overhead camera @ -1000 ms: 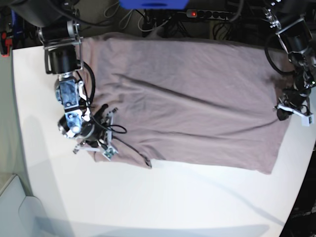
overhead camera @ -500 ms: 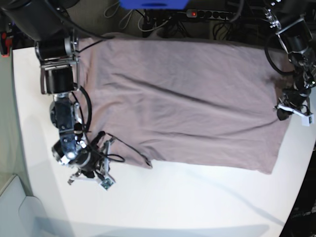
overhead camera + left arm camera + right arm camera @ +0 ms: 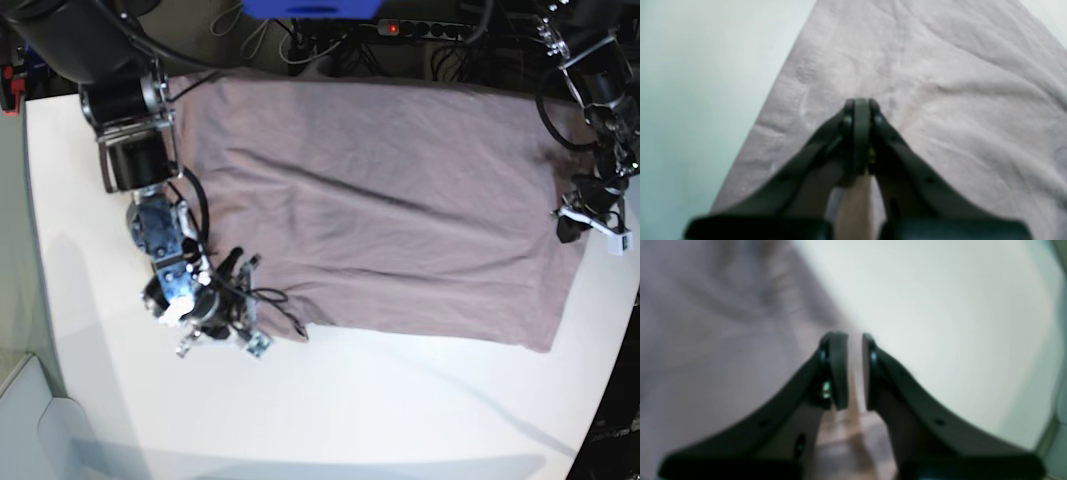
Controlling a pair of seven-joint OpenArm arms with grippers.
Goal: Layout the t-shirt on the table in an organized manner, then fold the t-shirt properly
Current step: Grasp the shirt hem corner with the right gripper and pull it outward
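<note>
Right gripper (image 3: 853,370) slightly ajar, holding nothing, left gripper (image 3: 858,133) fully closed on t-shirt (image 3: 380,200); regrip sleeve edge low, pull flat.

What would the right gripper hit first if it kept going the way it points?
Probably the edge of the t-shirt: the right gripper aims at the line where cloth meets the bare table. The jaws stand slightly apart. The wrist view is blurred, so depth is unclear.
</note>
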